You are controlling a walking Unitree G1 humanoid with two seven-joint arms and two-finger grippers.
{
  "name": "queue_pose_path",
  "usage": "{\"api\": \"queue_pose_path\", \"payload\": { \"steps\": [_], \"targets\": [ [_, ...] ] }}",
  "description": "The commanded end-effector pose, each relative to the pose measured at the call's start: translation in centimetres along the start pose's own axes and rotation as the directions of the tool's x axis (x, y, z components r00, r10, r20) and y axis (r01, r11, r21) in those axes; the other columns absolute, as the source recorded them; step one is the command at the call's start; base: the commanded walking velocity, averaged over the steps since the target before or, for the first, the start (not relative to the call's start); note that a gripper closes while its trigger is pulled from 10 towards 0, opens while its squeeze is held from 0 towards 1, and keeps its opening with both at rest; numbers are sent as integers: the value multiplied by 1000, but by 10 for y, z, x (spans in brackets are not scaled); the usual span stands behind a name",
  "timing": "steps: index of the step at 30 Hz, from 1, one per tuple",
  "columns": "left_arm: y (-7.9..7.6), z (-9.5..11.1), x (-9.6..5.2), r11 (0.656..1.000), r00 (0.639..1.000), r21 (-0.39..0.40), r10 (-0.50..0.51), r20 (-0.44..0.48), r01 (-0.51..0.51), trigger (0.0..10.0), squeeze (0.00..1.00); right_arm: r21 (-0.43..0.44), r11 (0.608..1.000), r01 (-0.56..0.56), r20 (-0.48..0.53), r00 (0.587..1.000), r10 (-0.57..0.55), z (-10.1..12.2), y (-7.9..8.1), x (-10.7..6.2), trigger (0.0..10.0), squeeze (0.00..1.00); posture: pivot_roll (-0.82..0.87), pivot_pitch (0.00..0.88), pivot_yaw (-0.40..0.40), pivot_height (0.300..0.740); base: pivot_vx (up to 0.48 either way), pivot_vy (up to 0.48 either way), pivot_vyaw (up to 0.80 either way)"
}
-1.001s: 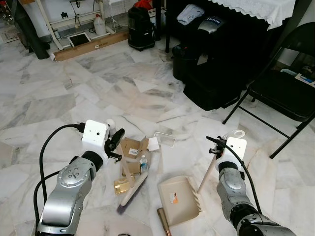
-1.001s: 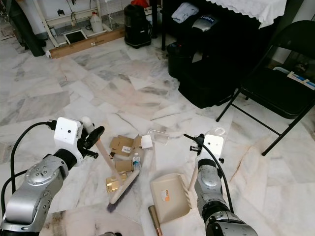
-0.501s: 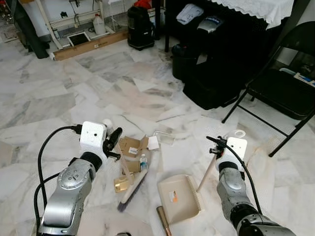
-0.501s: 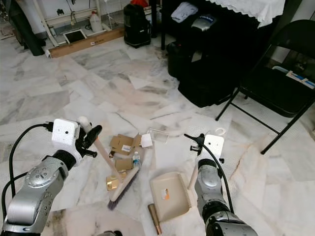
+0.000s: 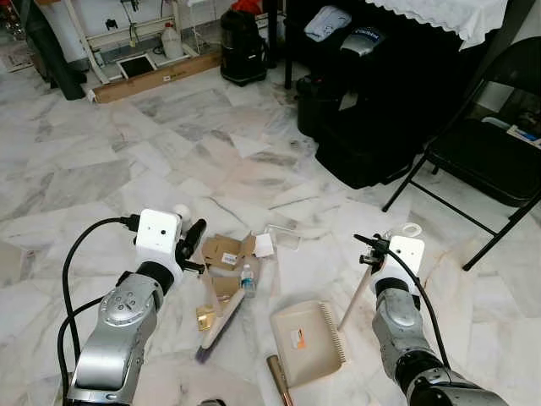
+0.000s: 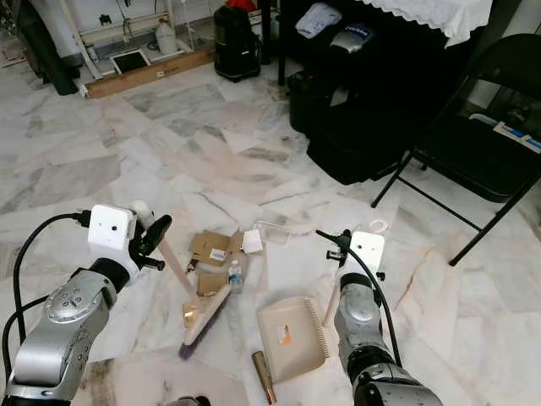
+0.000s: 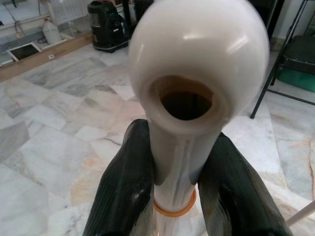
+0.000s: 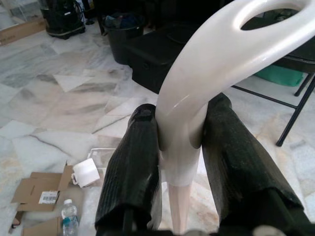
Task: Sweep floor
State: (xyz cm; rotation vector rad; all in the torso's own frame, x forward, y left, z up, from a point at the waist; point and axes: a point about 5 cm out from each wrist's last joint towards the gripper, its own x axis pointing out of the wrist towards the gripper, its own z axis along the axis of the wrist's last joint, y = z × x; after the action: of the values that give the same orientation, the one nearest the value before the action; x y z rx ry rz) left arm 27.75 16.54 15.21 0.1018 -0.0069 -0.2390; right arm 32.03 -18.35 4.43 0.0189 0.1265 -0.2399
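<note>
Left eye view: marble floor (image 5: 101,161), litter lying between the two arms.
Left gripper (image 7: 174,182): clenched on the broom (image 5: 221,326) handle just under its rounded, hollow end cap; black fingers (image 7: 125,191) pressed to either side of the pale shaft.
Right gripper (image 8: 179,147): clenched on the dustpan handle (image 8: 197,78) below its white loop; shaft slanting down and towards the robot's left to the pan.
Broom axis: from the left gripper down and to the robot's right, bristle head on the floor below the litter, its edge touching the gold item (image 5: 204,317).
Dustpan (image 5: 306,342): beige, flat on the floor just right of the broom head, comb-toothed edge on its right side.
Litter: flattened cardboard box (image 5: 221,251), small water bottle (image 5: 248,281), white cup (image 5: 264,246), clear plastic tray (image 5: 282,237); mostly beyond the broom head, farther from the robot.
Key relation: pile lies ahead-left of the pan; likely needs the broom head beyond the pile, then a draw towards the pan.
Nearer arm: left for the pile, right for the pan.
Also on floor: brown cylinder (image 5: 279,378) beside the pan's near corner.
Surroundings: black folding chair (image 5: 486,144) at right, well apart from the work.
</note>
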Motion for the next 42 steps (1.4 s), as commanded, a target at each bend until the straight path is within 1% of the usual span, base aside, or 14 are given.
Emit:
{"api": "queue_pose_path", "payload": {
  "steps": [1, 7, 24, 29, 32, 33, 36, 38, 42],
  "targets": [
    [-1, 9, 1, 1000, 999, 9, 0, 50, 0, 10000, 0, 6, 1000, 5, -32, 999, -5, -7, 0, -3, 10000, 0, 178, 95, 24, 740, -334, 0, 0],
    [0, 10, 2, 1000, 998, 16, 5, 58, -6, 10000, 0, 5, 1000, 6, -31, 999, -6, -6, -1, -3, 10000, 0, 178, 95, 24, 740, -324, 0, 0],
    [3, 11, 3, 999, 997, 21, 32, 63, -34, 10000, 0, 2, 1000, 15, -23, 1000, -15, -3, -4, -1, 10000, 0, 176, 93, 22, 740, 0, 0, 0],
    [3, 11, 4, 998, 999, 60, 24, 36, -26, 10000, 0, 1, 1000, 16, -24, 1000, -16, -3, -4, 0, 10000, 0, 175, 92, 23, 740, 0, 0, 0],
    [3, 10, 4, 991, 999, 130, -23, -42, 29, 10000, 0, 0, 1000, 16, -26, 1000, -16, -4, -4, -1, 10000, 0, 179, 94, 20, 740, 0, 0, 0],
    [5, 9, 5, 987, 997, 158, -24, -74, 35, 10000, 0, 0, 1000, 15, -26, 1000, -15, -4, -4, -1, 10000, 0, 180, 95, 21, 740, 0, 0, 0],
    [11, 7, 5, 978, 994, 205, -6, -111, 28, 10000, 0, 2, 1000, 13, -28, 1000, -13, -4, -3, -1, 10000, 0, 181, 94, 22, 740, 0, 0, 0],
    [11, 6, 5, 977, 993, 213, -4, -114, 29, 10000, 0, 3, 1000, 13, -28, 1000, -13, -4, -3, -1, 10000, 0, 181, 94, 22, 740, 0, 0, 0],
    [9, 5, 7, 983, 993, 181, 0, -118, 22, 10000, 0, 5, 1000, 10, -30, 1000, -10, -4, -2, -1, 10000, 0, 181, 93, 24, 740, 0, 0, 0]
  ]
}}
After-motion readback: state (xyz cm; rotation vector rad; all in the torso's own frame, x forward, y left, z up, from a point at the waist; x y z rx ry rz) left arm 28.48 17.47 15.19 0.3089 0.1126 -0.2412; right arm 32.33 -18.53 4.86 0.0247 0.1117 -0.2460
